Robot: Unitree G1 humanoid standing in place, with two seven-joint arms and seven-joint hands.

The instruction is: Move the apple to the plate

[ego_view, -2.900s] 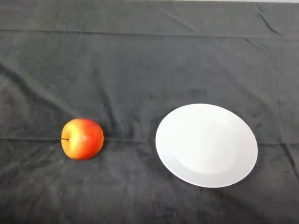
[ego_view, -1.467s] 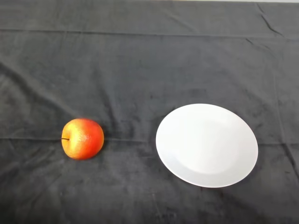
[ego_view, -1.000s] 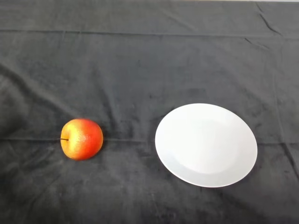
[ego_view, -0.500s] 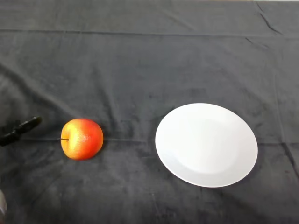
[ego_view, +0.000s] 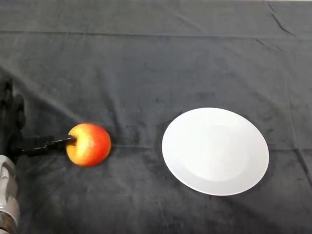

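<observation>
A red and yellow apple [ego_view: 88,145] lies on the dark cloth at the left of the head view. A white plate [ego_view: 215,151] with nothing on it sits to its right, a short gap away. My left hand [ego_view: 13,139] has come in at the left edge, just left of the apple. Its fingers [ego_view: 10,108] point straight up the view, away from the fruit. The thumb [ego_view: 48,143] reaches out sideways and its tip touches the apple's left side, by the stem. Nothing is curled round the apple.
The dark cloth [ego_view: 156,63] covers the whole table, with creases running across it and a fold near the far right corner. My silver-grey forearm [ego_view: 7,195] rises from the lower left corner.
My hand has moved further in from the left edge and its thumb now touches the apple. The apple has shifted slightly to the right. The plate has not moved.
</observation>
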